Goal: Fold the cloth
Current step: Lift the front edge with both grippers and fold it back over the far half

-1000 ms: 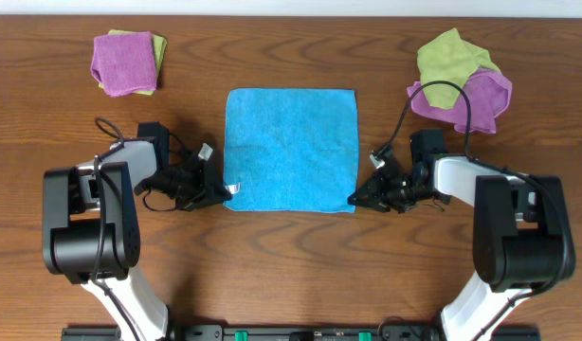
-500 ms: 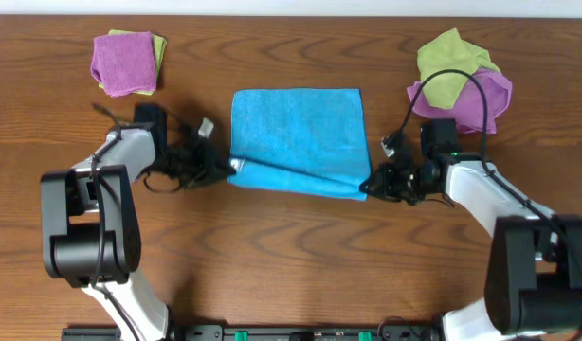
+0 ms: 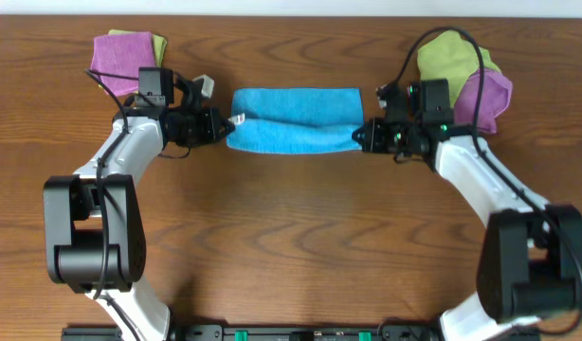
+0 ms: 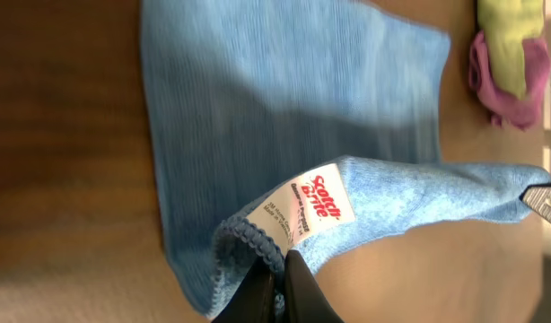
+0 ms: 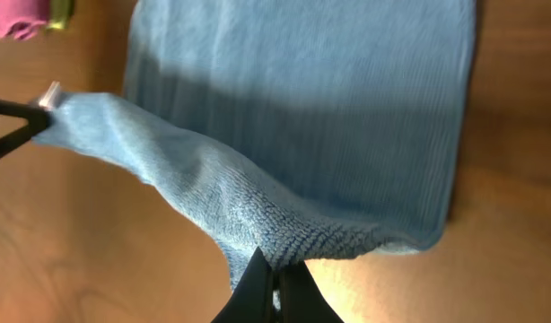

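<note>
**Overhead and wrist views, mid-fold.** The sky-blue microfibre cloth (image 3: 291, 119) lies at the far middle of the wooden table (image 3: 291, 246), between the two arms. Its far half rests flat, while the near edge is lifted and draped above it, so from overhead it reads as a narrow band.

- **Left gripper (image 3: 221, 125):** fingers pinched together on the corner bearing the white tag (image 4: 310, 208) (brand print legible in the wrist view).
- **Right gripper (image 3: 363, 135):** fingers closed on the opposite near corner.

**Hazards, judged from this pose:**
- The span between the two grips sags, so an uneven set-down could leave the held edge short of the far edge, or skewed to it.
- Each pinch takes in little fabric, so a corner might slip free.
- The right arm works just beside the heap of yellow-green and purple cloths (image 3: 462, 80), which its cable or wrist could drag.
</note>
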You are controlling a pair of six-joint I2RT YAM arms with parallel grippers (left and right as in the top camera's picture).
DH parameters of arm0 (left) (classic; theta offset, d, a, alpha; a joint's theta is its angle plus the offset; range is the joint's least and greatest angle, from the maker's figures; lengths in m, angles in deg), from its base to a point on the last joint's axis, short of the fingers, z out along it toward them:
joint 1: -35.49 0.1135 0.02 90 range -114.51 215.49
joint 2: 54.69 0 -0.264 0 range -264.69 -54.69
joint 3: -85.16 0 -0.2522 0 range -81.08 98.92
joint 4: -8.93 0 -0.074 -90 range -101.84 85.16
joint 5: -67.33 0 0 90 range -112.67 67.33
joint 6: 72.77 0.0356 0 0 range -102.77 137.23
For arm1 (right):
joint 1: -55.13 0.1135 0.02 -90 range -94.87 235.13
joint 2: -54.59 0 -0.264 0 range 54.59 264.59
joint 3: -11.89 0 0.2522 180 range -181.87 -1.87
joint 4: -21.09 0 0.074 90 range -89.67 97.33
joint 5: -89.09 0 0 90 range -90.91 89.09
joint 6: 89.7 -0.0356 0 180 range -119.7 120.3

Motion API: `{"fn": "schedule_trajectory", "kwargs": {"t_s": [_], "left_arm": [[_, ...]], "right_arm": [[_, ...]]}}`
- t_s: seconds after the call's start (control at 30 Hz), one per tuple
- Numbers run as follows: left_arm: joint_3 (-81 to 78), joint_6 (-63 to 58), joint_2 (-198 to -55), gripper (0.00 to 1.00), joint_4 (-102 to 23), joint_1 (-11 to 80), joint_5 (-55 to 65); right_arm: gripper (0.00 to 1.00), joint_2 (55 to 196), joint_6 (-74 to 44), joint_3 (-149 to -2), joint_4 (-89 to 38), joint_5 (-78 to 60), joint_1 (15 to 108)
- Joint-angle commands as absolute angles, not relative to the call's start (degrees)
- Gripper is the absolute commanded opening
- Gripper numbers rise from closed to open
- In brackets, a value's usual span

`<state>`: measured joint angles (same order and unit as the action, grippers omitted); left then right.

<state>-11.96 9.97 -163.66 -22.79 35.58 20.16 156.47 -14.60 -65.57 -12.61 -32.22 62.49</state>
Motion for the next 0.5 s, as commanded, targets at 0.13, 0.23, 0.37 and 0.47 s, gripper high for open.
{"fn": "schedule_trajectory", "kwargs": {"t_s": [0.13, 0.23, 0.37, 0.47], "left_arm": [[-9.44, 5.16, -166.26, 0.05, -16.87, 35.93, 17.43], [-5.53, 5.16, -170.26, 0.06, -16.82, 35.93, 19.16], [1.44, 5.16, -175.48, 0.05, -17.50, 35.93, 19.75], [7.10, 5.20, -179.31, 0.06, -20.15, 35.93, 20.47]], "right_arm": [[0.02, 165.69, -16.47, -75.04, -12.85, -30.31, 62.44], [0.02, 166.90, -16.87, -77.16, -12.77, -28.43, 62.44], [0.02, 168.60, -16.89, -79.60, -12.55, -27.65, 61.68], [0.02, 170.61, -17.76, -81.61, -12.57, -27.67, 61.15]]}}
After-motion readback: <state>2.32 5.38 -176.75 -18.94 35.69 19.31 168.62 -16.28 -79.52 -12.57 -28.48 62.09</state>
